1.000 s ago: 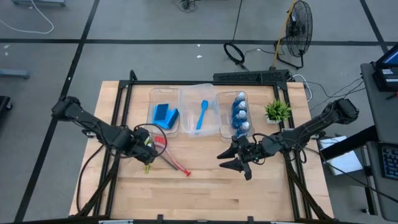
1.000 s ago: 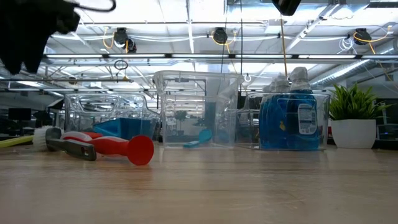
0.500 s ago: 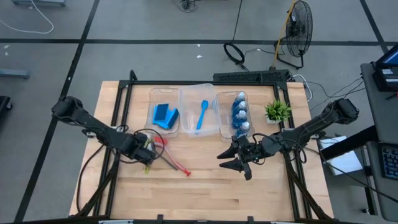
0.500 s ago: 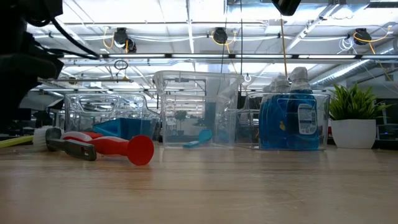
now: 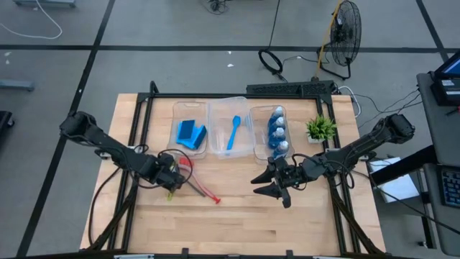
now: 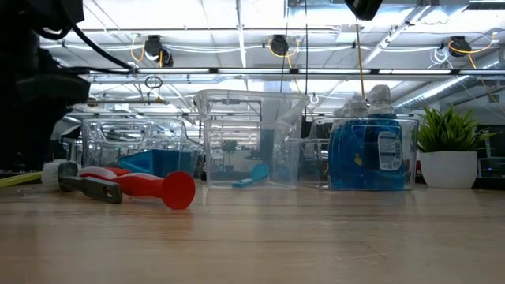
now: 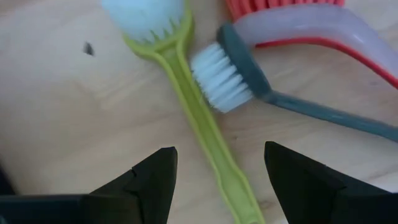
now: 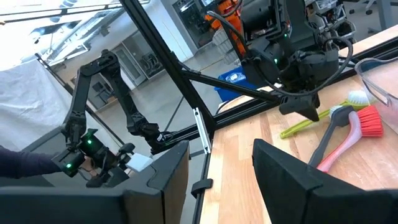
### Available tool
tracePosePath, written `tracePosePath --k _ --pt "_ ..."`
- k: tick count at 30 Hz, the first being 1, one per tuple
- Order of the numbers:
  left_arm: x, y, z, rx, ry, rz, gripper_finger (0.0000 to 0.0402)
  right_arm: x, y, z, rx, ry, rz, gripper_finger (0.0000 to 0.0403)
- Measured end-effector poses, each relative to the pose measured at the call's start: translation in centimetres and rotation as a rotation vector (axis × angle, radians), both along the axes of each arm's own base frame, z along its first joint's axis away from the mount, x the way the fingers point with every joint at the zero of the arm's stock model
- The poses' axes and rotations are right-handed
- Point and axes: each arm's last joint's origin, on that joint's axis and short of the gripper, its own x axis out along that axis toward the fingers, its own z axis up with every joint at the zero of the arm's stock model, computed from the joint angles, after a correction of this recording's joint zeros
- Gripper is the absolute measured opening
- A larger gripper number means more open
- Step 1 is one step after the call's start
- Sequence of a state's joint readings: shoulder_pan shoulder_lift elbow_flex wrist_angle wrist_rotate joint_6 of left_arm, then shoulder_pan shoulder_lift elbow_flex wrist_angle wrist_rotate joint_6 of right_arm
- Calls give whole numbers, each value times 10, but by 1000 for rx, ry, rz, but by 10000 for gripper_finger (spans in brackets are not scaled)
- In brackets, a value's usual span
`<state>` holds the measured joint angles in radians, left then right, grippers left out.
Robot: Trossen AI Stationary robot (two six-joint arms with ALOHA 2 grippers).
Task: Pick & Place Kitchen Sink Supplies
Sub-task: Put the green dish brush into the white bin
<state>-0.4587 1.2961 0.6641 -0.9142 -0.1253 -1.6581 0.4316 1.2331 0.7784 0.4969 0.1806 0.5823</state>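
Left gripper (image 7: 214, 180): fingers spread apart, low over the yellow-green brush (image 7: 205, 130), its handle running between the two fingertips, nothing clamped; in the high view it sits at the table's left, over the brush cluster.
Right gripper (image 5: 274, 188): fingers apart, empty, hanging over bare wood in front of the bottle bin.
Table (image 5: 237, 223): light wood, with three clear bins in a row along its far side.
Left bin (image 5: 176, 140): holds the blue sponges (image 5: 190, 132).
Middle bin (image 5: 215, 144): holds the light blue spoon (image 5: 233, 133), lying lengthwise.
Right bin (image 5: 253, 140): holds the blue-and-white bottles (image 5: 277, 133), lined up.
Potted plant (image 5: 320, 128): just beside the right bin, toward the table's right edge.
Red brush (image 6: 138, 184): flat on the table in front of the left bin, its handle end pointing toward the table's middle.
Grey-handled brush (image 7: 261, 87): white bristles touching the yellow-green brush's neck, lying beside the red one.
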Motion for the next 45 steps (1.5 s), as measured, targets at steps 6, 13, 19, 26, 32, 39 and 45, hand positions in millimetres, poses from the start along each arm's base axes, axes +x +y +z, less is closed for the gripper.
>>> tracePosePath --k 6,13,19,26,32,39,45 --pt "-7 2 -22 -43 -19 25 243 0 0 0 0 0 0 167" --pt "-12 5 -34 -55 -40 52 239 0 0 0 1 -1 0 167" --pt "-13 5 -35 -53 -35 69 164 0 0 1 5 -8 0 167" --pt "-15 6 -35 -67 -14 96 55 0 0 1 5 -8 0 167" --pt "-20 3 -35 -80 29 149 56 0 0 1 4 -7 -1 167" --pt "-33 -2 -27 -136 59 254 56 0 0 1 4 -7 -1 167" --pt "-44 -7 -6 -140 111 316 56 0 0 1 4 -7 -1 167"
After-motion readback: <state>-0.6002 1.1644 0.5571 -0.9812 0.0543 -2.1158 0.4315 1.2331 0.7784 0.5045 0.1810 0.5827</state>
